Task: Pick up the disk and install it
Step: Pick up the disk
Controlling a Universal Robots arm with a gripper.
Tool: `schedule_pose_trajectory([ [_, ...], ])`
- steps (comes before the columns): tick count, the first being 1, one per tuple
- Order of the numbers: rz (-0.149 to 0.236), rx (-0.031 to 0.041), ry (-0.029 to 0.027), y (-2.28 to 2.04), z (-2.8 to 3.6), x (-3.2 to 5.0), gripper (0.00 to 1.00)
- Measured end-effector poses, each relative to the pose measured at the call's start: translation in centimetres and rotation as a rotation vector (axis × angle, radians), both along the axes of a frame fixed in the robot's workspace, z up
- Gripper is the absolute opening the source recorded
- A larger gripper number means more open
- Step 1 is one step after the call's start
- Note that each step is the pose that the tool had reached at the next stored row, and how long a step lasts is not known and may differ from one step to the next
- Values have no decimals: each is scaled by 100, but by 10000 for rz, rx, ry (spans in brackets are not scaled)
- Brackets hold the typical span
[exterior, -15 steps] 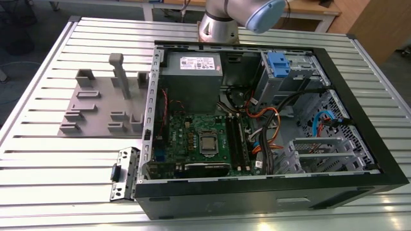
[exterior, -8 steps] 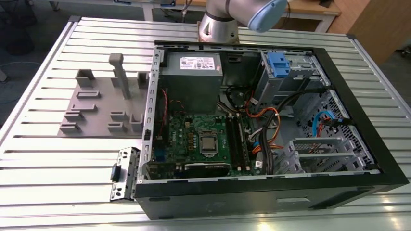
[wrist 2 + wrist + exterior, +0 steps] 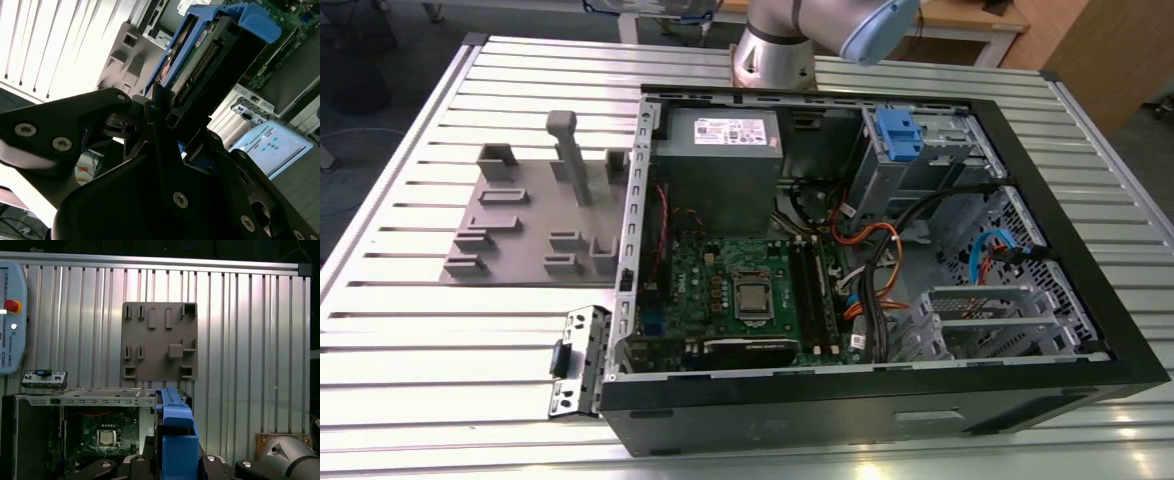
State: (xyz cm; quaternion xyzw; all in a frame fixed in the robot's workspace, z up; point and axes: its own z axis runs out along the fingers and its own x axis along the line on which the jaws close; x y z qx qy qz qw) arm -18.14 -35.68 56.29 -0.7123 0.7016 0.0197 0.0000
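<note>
The disk (image 3: 200,55) is a flat drive in a blue plastic bracket. I see it edge-on, with its connector row showing. My gripper (image 3: 167,112) is shut on it, black fingers (image 3: 155,102) pressing both flat sides. In the first wrist view the blue bracket of the disk (image 3: 175,435) stands between the gripper's (image 3: 172,462) two black finger bases. The held disk hangs high over the table, with the open computer case (image 3: 75,400) and the grey fixture plate (image 3: 160,340) far beyond it. In the exterior view the arm (image 3: 787,40) rises from behind the case.
The open case (image 3: 1041,200) lies on the slatted table (image 3: 427,330). Inside are a motherboard (image 3: 734,290), a grey power supply box (image 3: 716,150), a drive cage with a blue latch (image 3: 897,128) and loose cables (image 3: 874,270). The grey fixture plate (image 3: 534,215) lies at the exterior view's left.
</note>
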Motion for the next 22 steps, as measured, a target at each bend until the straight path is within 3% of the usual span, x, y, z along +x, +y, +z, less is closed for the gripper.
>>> schedule_pose_trajectory([
  [22, 0, 1, 21, -239, -9, 566, 36],
])
